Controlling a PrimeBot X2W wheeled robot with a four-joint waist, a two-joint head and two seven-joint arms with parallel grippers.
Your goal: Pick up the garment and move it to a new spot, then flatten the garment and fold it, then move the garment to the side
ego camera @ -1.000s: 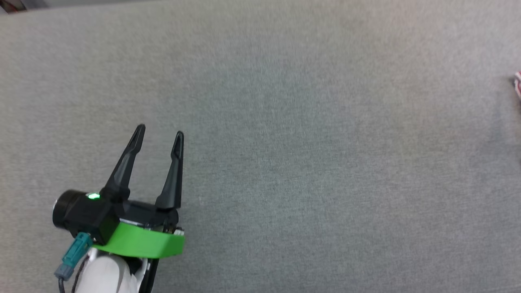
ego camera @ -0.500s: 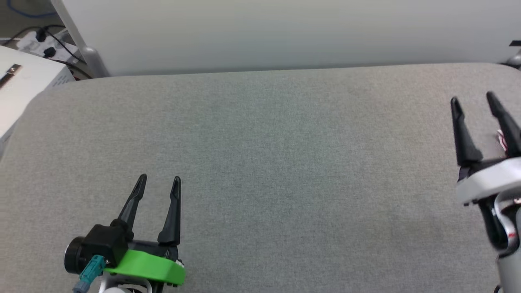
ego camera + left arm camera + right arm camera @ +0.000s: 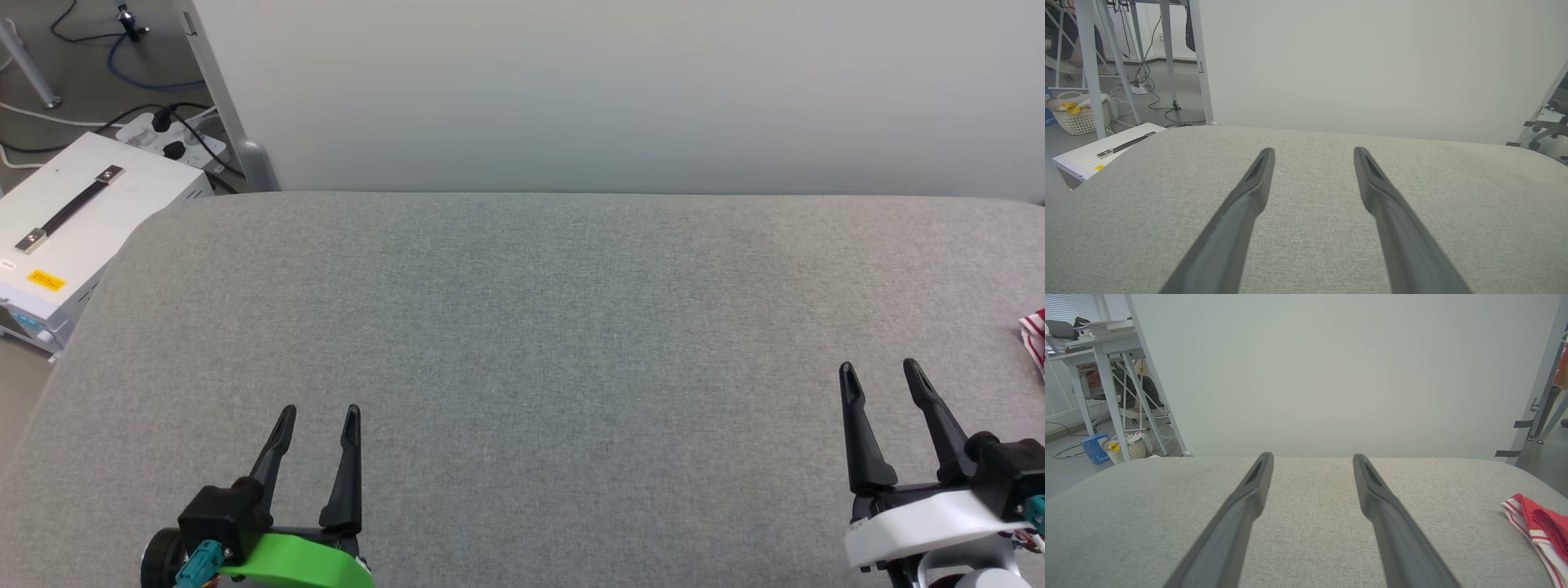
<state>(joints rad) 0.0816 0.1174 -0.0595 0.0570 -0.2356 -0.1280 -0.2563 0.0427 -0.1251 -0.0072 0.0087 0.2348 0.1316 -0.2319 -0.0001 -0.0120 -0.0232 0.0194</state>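
— What lies beyond the grey fabric tabletop (image 3: 522, 327)?
— A plain pale partition (image 3: 620, 90) along its far edge.
— And on the left?
— A white case (image 3: 82, 220) with a black handle on the grey floor (image 3: 82, 65), a power strip (image 3: 196, 147) with cables, and farther off a white basket (image 3: 1075, 118).

The garment (image 3: 1037, 335) lies on the grey fabric tabletop (image 3: 522, 343) at its far right, cut off by the picture's edge. The part in view is rumpled red cloth with a white border carrying thin red stripes.
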